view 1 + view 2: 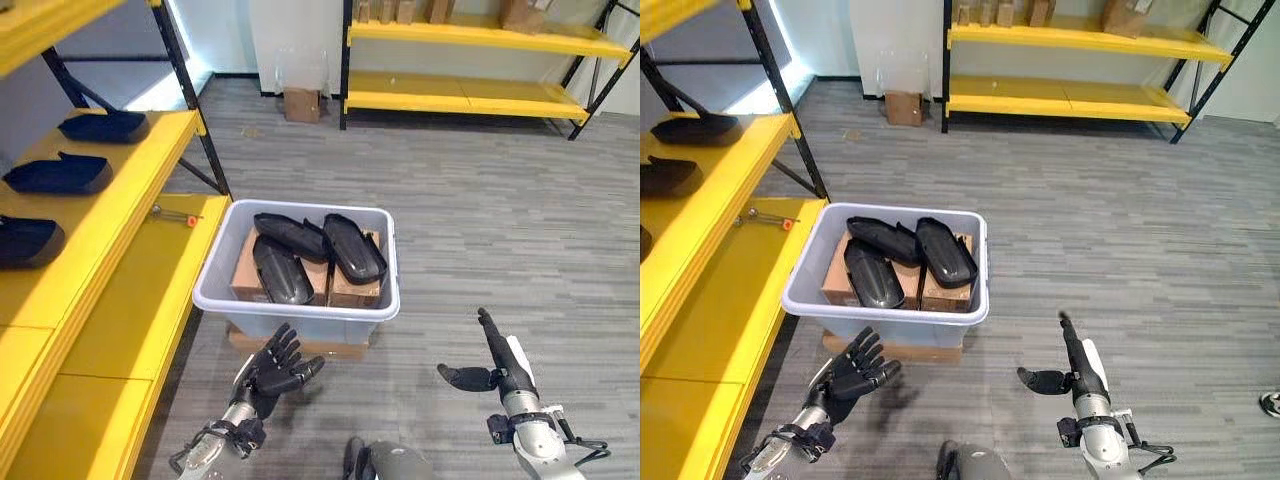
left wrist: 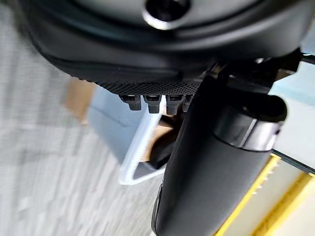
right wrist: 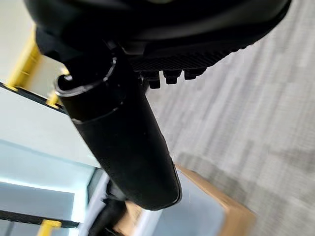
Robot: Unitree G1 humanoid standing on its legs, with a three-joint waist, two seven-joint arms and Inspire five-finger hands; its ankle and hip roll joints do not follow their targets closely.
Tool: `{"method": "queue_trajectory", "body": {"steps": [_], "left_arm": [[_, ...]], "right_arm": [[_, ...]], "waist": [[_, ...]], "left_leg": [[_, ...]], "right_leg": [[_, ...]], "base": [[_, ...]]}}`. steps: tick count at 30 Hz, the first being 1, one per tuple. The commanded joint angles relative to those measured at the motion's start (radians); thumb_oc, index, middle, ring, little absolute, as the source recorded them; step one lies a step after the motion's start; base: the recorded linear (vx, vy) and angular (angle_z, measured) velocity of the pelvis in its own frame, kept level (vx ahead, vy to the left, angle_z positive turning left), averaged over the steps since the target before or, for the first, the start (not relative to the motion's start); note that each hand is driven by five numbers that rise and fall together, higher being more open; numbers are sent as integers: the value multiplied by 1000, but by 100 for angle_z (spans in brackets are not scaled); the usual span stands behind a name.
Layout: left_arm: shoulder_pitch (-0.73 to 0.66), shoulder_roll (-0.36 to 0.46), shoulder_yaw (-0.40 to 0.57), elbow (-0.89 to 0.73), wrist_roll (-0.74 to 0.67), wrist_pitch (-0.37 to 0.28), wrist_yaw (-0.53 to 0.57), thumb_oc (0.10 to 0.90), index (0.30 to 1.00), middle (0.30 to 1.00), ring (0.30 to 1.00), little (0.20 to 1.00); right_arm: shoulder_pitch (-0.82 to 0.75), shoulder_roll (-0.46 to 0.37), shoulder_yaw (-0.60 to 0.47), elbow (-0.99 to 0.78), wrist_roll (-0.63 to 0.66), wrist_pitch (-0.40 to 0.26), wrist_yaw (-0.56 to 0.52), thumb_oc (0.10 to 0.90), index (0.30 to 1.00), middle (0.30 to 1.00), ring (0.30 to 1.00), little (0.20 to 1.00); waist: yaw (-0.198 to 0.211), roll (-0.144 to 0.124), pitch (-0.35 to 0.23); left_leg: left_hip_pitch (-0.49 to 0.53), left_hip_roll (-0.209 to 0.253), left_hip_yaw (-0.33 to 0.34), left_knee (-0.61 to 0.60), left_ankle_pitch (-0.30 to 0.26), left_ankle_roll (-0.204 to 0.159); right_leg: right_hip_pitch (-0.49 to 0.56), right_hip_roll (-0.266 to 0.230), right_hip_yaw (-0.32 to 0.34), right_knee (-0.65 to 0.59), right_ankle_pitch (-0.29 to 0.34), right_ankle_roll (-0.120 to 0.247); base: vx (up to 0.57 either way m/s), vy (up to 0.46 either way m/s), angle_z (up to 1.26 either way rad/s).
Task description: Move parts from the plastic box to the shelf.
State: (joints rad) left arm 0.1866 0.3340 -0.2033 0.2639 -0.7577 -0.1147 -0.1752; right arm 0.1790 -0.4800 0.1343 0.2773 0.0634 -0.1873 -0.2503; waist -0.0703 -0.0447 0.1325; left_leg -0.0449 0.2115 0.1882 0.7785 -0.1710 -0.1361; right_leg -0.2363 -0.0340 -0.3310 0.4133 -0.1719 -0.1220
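My left hand hovers released, fingers spread, just before the plastic box's near wall; right hand released too. Parts remain inside, presumably next.

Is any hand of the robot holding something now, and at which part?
Nothing is held. The left hand and the right hand are both open and empty, near the plastic box; three black parts lie inside it.

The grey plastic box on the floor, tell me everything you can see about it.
The grey plastic box is a rectangular, open-topped bin with a rolled rim, upright on a flat cardboard piece on the floor beside the yellow shelf. Inside it, three black parts lie on brown cartons. Neither hand touches it.
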Motion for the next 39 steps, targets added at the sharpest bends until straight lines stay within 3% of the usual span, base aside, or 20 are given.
{"method": "queue_trajectory", "body": {"steps": [1,2,3,4,8,10,11,13,16,19,23,27,33,38,39], "left_arm": [[-48,20,45,-71,78,-117,125,900,1000,1000,1000,1000],[-49,20,45,-71,78,-117,125,900,1000,1000,1000,1000],[-44,20,56,-63,52,-127,150,900,1000,1000,1000,1000],[-37,22,64,-65,37,-155,165,900,1000,1000,1000,1000],[12,21,103,-88,28,-221,148,900,1000,1000,1000,1000],[42,16,141,-84,35,-237,137,900,1000,1000,1000,1000],[48,12,155,-78,37,-241,134,900,1000,1000,1000,1000],[45,6,176,-60,37,-246,119,900,1000,1000,1000,1000],[36,14,185,-55,59,-254,133,900,1000,1000,1000,1000],[19,27,191,-52,48,-251,136,900,1000,1000,1000,1000],[-33,53,176,-65,84,-250,130,900,1000,1000,1000,1000],[-78,89,163,-98,109,-265,111,900,1000,1000,1000,1000],[-117,108,157,-140,95,-283,77,900,1000,1000,1000,1000],[-120,109,151,-173,126,-268,-7,900,1000,1000,1000,1000],[-116,109,140,-186,124,-231,-42,900,1000,1000,1000,1000]], "right_arm": [[-45,-38,-26,-32,38,-85,-8,900,1000,1000,1000,1000],[-46,-38,-26,-32,38,-85,-8,900,1000,1000,1000,1000],[-43,-40,-28,-31,30,-90,-2,900,1000,1000,1000,1000],[-39,-42,-31,-37,28,-92,2,900,1000,1000,1000,1000],[-3,-51,-46,-47,25,-117,6,900,1000,1000,1000,1000],[14,-50,-53,-35,34,-133,16,900,1000,1000,1000,1000],[19,-50,-55,-30,32,-138,24,900,1000,1000,1000,1000],[25,-50,-59,-25,30,-142,31,900,1000,1000,1000,1000],[20,-39,-45,-27,40,-140,24,900,1000,1000,1000,1000],[32,-21,-50,-45,44,-148,33,900,1000,1000,1000,1000],[3,-20,-23,-50,-75,-174,-14,900,1000,1000,1000,1000],[-43,-23,18,-65,-57,-166,-54,900,1000,1000,1000,1000],[-111,-8,36,-52,-30,-192,-85,900,1000,1000,1000,1000],[-129,-11,9,-75,-43,-186,-130,900,1000,1000,1000,1000],[-127,-20,-19,-98,-78,-184,-164,900,1000,1000,1000,1000]], "waist": [[-4,-19,13],[-4,-19,14],[0,-22,27],[6,-35,39],[46,-13,71],[74,2,79],[81,2,86],[88,5,94],[100,-3,97],[104,-18,92],[127,-45,100],[161,-76,105],[195,-100,90],[199,-116,61],[189,-120,45]], "left_leg": [[4,-97,111,-55,-5,112],[7,-98,113,-57,-6,113],[-7,-81,122,-159,0,121],[-33,-75,135,-249,55,127],[-96,-18,61,-546,227,64],[-136,44,21,-684,350,29],[-143,62,13,-712,366,25],[-151,78,16,-708,354,29],[-134,48,-8,-631,280,41],[-110,16,-3,-609,228,60],[-143,-24,-8,-565,189,80],[-242,-60,-17,-502,160,106],[-269,-85,0,-483,133,136],[-237,-123,35,-489,91,176],[-213,-158,50,-503,63,205]], "right_leg": [[121,10,51,-192,36,108],[122,9,52,-192,35,109],[145,5,69,-197,38,118],[165,-6,83,-214,54,119],[250,10,132,-228,22,135],[293,27,157,-227,5,136],[309,22,164,-218,-4,137],[321,9,165,-182,-31,139],[323,-24,164,-109,-75,151],[315,-49,163,-103,-63,173],[318,-75,157,-135,-38,197],[331,-87,149,-175,-32,203],[376,-103,119,-201,-36,216],[405,-101,109,-134,-21,224],[393,-85,115,-44,17,235]], "base": [[65,57,-1],[105,132,13],[42,167,8],[78,236,13],[174,233,-5],[330,277,-57],[315,283,-30],[277,332,-48],[274,378,-52],[196,274,-14],[86,118,12],[5,44,16],[39,115,1],[64,224,-12],[35,222,-12]]}}
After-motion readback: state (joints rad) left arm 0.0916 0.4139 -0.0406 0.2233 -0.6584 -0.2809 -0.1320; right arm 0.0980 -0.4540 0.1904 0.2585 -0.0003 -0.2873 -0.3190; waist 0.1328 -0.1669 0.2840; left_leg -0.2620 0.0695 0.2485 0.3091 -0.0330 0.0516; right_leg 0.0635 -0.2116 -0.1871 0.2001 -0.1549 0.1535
